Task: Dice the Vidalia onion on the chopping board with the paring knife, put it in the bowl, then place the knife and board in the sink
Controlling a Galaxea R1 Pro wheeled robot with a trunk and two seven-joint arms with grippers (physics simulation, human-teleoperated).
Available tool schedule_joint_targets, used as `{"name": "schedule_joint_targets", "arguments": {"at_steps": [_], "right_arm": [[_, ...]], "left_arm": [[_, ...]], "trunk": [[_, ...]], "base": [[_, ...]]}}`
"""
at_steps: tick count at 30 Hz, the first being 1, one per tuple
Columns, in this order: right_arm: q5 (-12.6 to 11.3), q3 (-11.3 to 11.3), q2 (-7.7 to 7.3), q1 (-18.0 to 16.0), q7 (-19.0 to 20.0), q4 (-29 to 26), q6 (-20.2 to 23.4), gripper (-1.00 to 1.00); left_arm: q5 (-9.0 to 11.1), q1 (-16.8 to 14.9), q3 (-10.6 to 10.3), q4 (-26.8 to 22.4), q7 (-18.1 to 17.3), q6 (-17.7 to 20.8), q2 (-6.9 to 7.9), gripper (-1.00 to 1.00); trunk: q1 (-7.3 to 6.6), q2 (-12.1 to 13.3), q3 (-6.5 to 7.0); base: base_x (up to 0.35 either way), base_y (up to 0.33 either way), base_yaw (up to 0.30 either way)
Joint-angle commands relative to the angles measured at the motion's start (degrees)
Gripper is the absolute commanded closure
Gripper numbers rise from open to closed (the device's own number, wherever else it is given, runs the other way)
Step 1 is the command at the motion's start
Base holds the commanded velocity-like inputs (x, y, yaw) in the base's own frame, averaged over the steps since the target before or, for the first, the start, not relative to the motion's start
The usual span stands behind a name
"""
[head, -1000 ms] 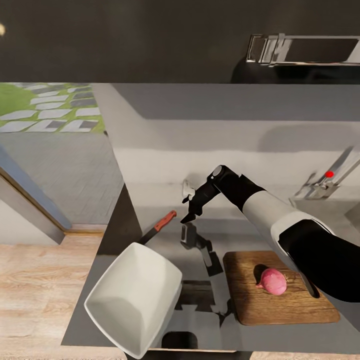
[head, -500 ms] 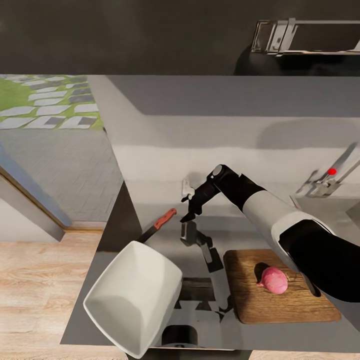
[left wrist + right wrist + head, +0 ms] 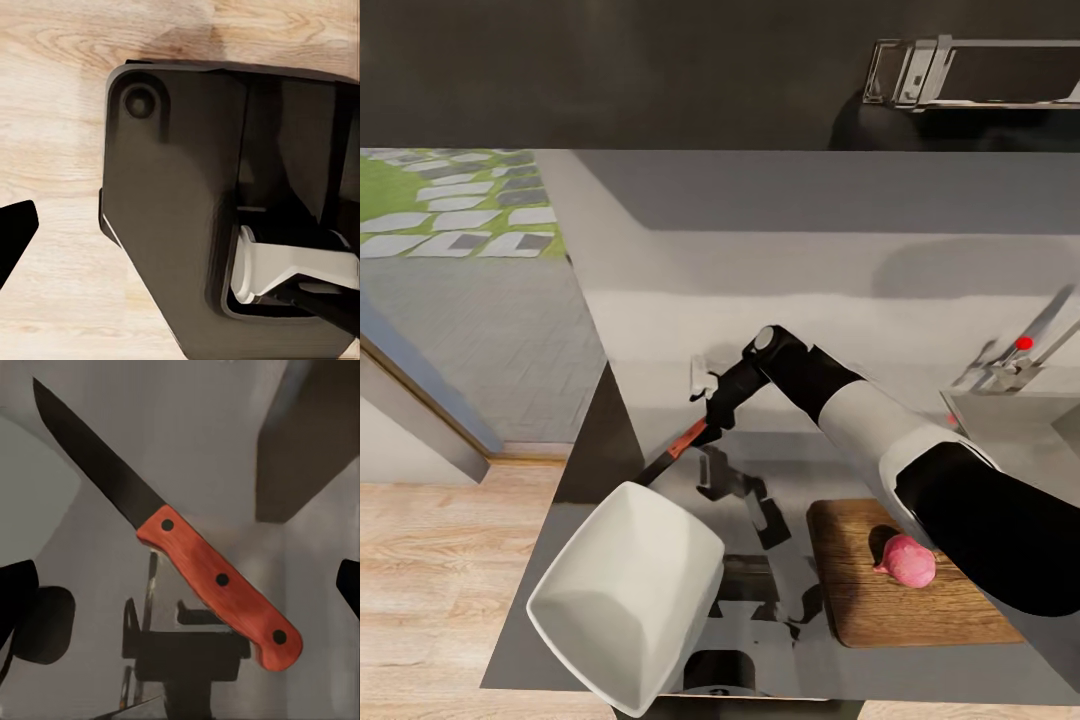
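Observation:
The paring knife [image 3: 682,443] lies flat on the grey countertop [image 3: 830,455], with its red handle [image 3: 221,581] toward my right gripper and its dark blade [image 3: 97,465] pointing at the bowl. My right gripper [image 3: 705,408] hovers just over the handle, open, with a fingertip [image 3: 15,600] on either side of the knife [image 3: 187,547] and not touching it. The white bowl [image 3: 625,590] sits near the counter's front left corner. The pink Vidalia onion [image 3: 907,560] rests on the wooden chopping board [image 3: 870,610]. My left gripper [image 3: 180,240] hangs open over the floor.
The angular tap [image 3: 1015,360] with a red dot and the sink's steel edge [image 3: 1000,415] are at the right. The counter ends just left of the knife, with wooden floor [image 3: 430,560] below. My own dark base [image 3: 172,225] is under the left wrist.
My right gripper has moved left, from beside the knife to directly over its red handle. The head camera shifted a little a second ago.

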Motion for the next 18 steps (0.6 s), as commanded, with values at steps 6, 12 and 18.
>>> {"name": "schedule_joint_targets", "arguments": {"at_steps": [6,12,18], "right_arm": [[0.43,0.09,0.0,-0.04,0.19,-1.01,0.49,-1.0],[0.72,0.12,0.0,-0.04,0.14,-1.1,0.51,-1.0],[1.69,0.13,0.0,-0.04,-0.38,-1.11,0.46,-1.0]], "left_arm": [[0.6,0.03,-0.75,-0.21,0.15,0.27,-0.01,-1.0],[0.6,0.03,-0.81,-0.14,0.15,0.27,-0.03,-1.0],[0.6,0.03,-0.77,-0.21,0.15,0.27,-0.04,-1.0]], "trunk": [[0.03,-0.1,-0.09],[0.03,-0.1,-0.15],[0.03,-0.1,-0.61]], "base": [[0.0,0.0,0.0],[0.0,0.0,0.0],[0.0,0.0,0.0]]}}
